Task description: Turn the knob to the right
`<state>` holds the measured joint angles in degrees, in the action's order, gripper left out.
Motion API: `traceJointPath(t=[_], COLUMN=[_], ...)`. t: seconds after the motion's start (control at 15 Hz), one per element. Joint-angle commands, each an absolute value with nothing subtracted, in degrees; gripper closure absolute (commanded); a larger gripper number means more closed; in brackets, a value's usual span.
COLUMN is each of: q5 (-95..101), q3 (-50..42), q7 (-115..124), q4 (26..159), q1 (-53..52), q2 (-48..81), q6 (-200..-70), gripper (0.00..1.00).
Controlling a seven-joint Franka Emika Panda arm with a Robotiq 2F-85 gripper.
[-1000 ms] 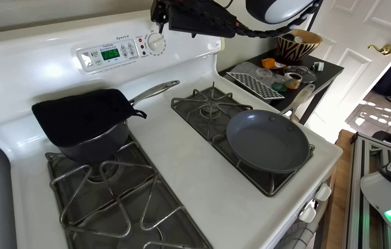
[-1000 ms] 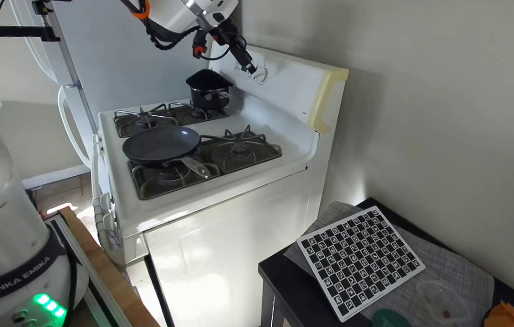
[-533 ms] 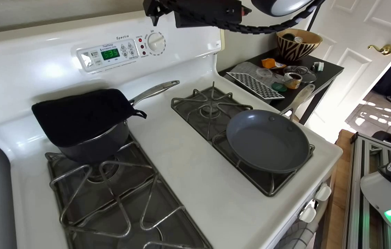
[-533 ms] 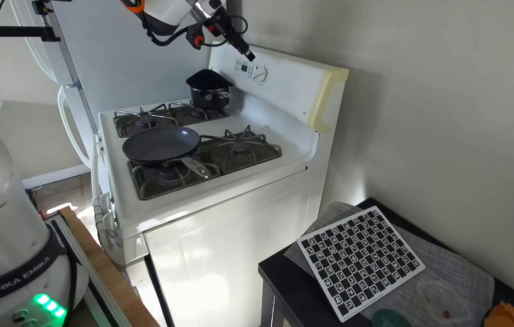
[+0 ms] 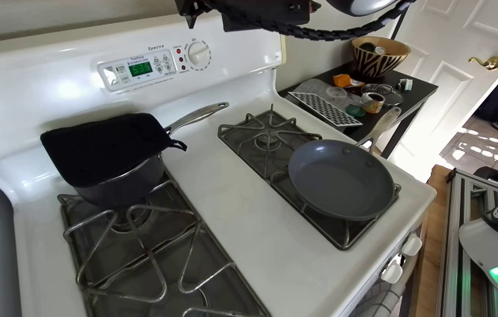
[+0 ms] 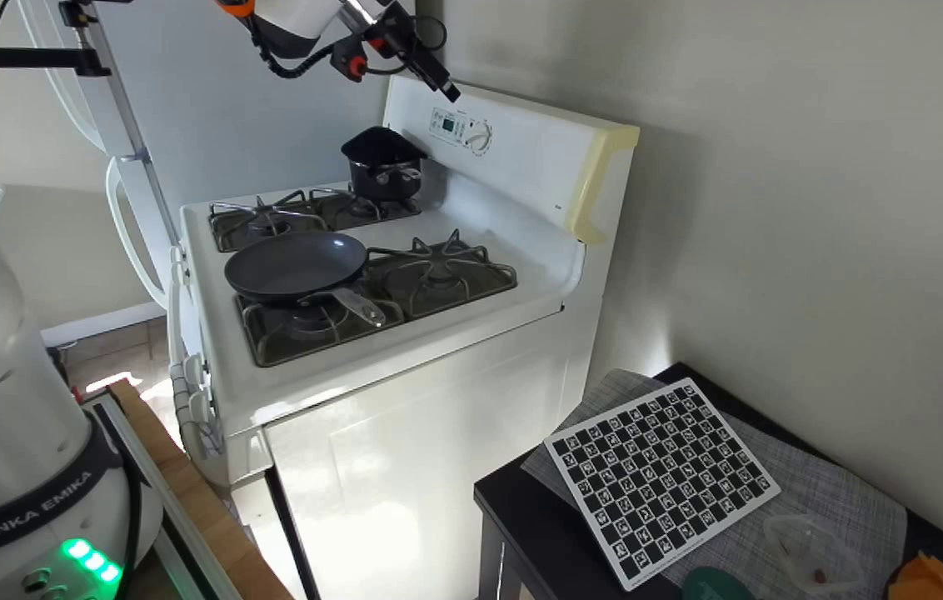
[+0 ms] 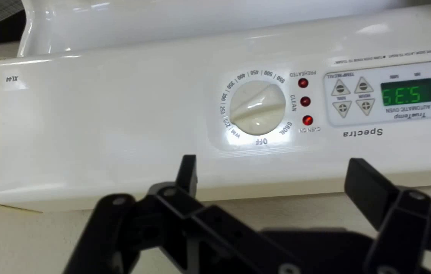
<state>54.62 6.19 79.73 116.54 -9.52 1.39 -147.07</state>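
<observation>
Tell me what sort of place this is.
A kitchen, probably in a home: there is a white stove with a frying pan and a saucepan on it, and its oven knob is ringed with temperatures plus BROIL and OFF.

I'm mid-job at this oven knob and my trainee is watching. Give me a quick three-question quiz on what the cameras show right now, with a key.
1. Name it: which of the indicator lights beside the oven knob glows brightest?
2. True or false: the fingers stand apart, clear of the oven knob.
3. Multiple choice: how many pieces of cookware stand on the gas range? A) one B) two C) three

Key:
1. The Oven On light.
2. True; the wrist view shows a gap between them, with nothing gripped.
3. B; the saucepan and the frying pan.
</observation>
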Motion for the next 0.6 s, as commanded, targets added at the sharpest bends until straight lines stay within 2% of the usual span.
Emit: traceJointPath(t=[0.0, 0.53], q5=[53.69, 54.31], q3=[7.35, 7.58], q7=[78.54, 79.16], q4=[117.87, 116.57], q1=[-9.54, -9.21], q2=[-0.49, 0.75], q6=[-145.88, -146.91], gripper=[0.00, 0.00])
